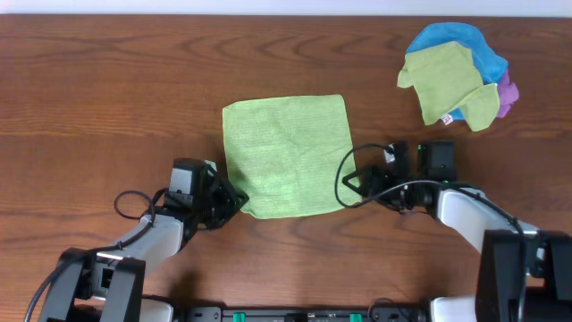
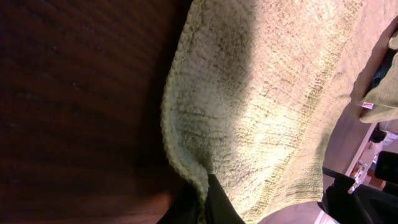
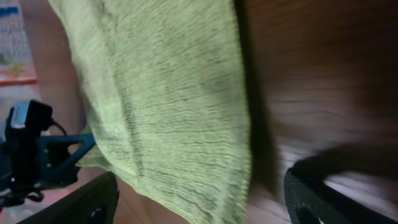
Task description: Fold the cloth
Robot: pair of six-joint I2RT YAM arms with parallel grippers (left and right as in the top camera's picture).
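The lime-green cloth point(image 1: 286, 154) lies flat and roughly square on the wooden table. My left gripper point(image 1: 234, 204) is at its near-left corner. In the left wrist view its fingers point(image 2: 208, 200) are shut on the cloth's edge point(image 2: 273, 93), which rises slightly into them. My right gripper point(image 1: 357, 182) is at the near-right corner. In the right wrist view its fingers point(image 3: 202, 205) are wide open, with the cloth's corner point(image 3: 168, 106) lying between them, not gripped. No white tag shows on the lime-green cloth.
A pile at the back right holds a duller olive-green cloth point(image 1: 447, 82), a blue cloth point(image 1: 465, 43) and a purple one point(image 1: 507, 97). The table point(image 1: 107, 98) is dark brown wood.
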